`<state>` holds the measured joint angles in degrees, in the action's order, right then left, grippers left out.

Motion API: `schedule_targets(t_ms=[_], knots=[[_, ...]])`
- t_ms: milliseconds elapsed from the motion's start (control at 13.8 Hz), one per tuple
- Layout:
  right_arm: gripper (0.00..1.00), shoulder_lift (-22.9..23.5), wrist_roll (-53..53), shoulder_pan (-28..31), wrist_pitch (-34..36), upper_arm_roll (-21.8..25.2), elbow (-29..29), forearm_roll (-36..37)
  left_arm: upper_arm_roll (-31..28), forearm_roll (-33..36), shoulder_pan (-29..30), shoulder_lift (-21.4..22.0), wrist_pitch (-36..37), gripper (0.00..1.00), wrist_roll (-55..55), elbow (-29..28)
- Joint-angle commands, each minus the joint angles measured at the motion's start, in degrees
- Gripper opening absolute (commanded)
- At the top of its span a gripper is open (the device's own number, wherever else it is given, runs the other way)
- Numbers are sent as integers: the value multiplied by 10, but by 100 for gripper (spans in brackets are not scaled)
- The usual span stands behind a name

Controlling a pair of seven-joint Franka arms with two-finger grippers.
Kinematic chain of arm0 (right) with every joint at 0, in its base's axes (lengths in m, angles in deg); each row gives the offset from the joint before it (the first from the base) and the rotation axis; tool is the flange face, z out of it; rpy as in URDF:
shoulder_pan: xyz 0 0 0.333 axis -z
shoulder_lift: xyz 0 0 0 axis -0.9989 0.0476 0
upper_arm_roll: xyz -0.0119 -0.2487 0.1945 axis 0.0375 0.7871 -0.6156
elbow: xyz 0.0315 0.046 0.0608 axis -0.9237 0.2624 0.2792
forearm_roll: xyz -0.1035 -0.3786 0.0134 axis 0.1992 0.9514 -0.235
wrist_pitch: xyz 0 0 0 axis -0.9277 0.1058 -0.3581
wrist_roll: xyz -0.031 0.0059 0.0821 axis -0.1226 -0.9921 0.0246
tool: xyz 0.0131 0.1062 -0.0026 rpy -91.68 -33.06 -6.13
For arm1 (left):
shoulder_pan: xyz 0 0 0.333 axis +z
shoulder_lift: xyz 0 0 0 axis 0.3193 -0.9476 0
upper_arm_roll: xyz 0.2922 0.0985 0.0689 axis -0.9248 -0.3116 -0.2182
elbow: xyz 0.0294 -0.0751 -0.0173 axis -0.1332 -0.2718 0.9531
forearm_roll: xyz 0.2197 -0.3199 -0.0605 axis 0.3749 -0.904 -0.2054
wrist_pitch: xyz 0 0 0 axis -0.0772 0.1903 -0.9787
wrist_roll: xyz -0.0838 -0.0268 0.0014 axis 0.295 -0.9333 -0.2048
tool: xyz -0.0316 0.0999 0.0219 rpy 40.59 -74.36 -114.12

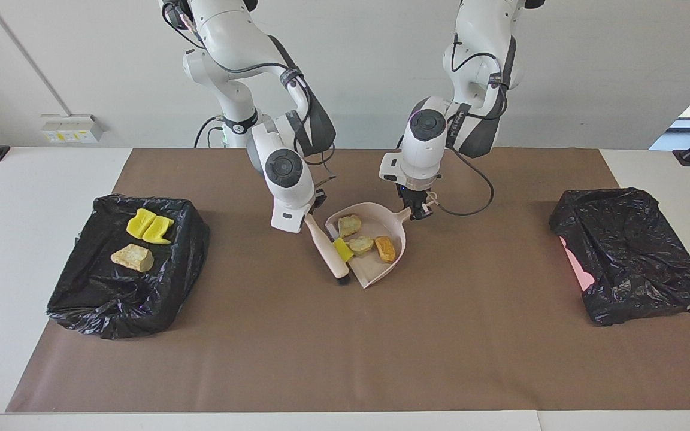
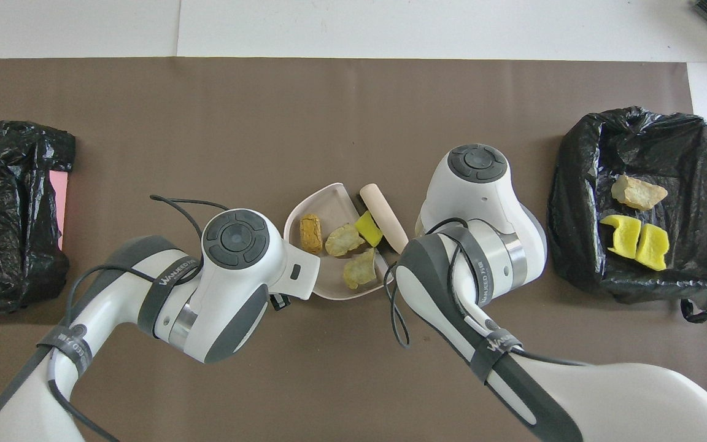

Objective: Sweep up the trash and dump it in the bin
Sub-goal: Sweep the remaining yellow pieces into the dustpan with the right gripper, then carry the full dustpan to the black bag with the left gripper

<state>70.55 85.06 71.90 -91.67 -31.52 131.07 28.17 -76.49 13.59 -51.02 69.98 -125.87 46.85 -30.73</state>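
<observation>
The pink dustpan [image 1: 394, 225] [image 2: 324, 195] lies flat mid-table, my left gripper [image 1: 418, 211] shut on its handle. Inside it are two tan scraps [image 1: 349, 225] [image 1: 360, 244] [image 2: 345, 239] and an orange-brown one [image 1: 384, 248] [image 2: 311, 233]. A yellow scrap [image 1: 341, 249] [image 2: 368, 228] sits at the pan's open lip, pressed there by the brush [image 1: 328, 251] [image 2: 383, 218]. My right gripper [image 1: 314, 211] is shut on the brush's pale handle, its black bristles down on the mat. The black-lined bin [image 1: 111, 299] [image 2: 580, 245] at the right arm's end holds two yellow scraps [image 1: 149, 227] and a tan one [image 1: 132, 257].
A second black-bagged bin [image 1: 626, 239] [image 2: 3, 215] with a pink patch showing sits at the left arm's end. A brown mat [image 1: 345, 347] covers the table. In the overhead view both wrists hide their fingers.
</observation>
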Motion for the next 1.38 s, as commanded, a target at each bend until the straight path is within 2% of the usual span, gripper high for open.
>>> schedule_targets(t_ms=[0, 145, 290, 435, 653, 798, 943, 1088, 1161, 1306], knots=[[0, -26, -11, -25, 2, -5, 27, -45, -2, -3, 4, 21, -1, 0, -8, -23], [0, -31, -20, -32, 11, -5, 27, -83, -2, -3, 8, 21, -1, 0, -18, -23], [0, -52, -87, -30, 13, 2, 24, -70, -2, -3, 9, 20, -1, 0, -23, -21], [0, -76, -165, -12, 49, 1, 20, -26, -2, -3, 16, 19, -1, 0, -44, -19], [0, -132, -286, -12, 123, -1, 23, -13, -2, -3, 22, 15, -1, 0, -54, -15], [0, -176, -325, -26, 165, -3, 37, -2, -2, -3, 24, 14, -1, 0, -54, -14], [0, -216, -364, -68, 133, -4, 95, -2, -3, -3, 28, 17, 4, 0, -59, -7], [0, -281, -372, -97, 36, -5, 206, -15, -3, -3, 61, 25, 41, 0, -137, 20], [0, -294, -378, -121, 3, -5, 241, -20, -4, -3, 79, 32, 71, 0, -170, 35], [0, -293, -422, -161, -40, -5, 272, -22, -5, -3, 122, 52, 101, 0, -223, 53]])
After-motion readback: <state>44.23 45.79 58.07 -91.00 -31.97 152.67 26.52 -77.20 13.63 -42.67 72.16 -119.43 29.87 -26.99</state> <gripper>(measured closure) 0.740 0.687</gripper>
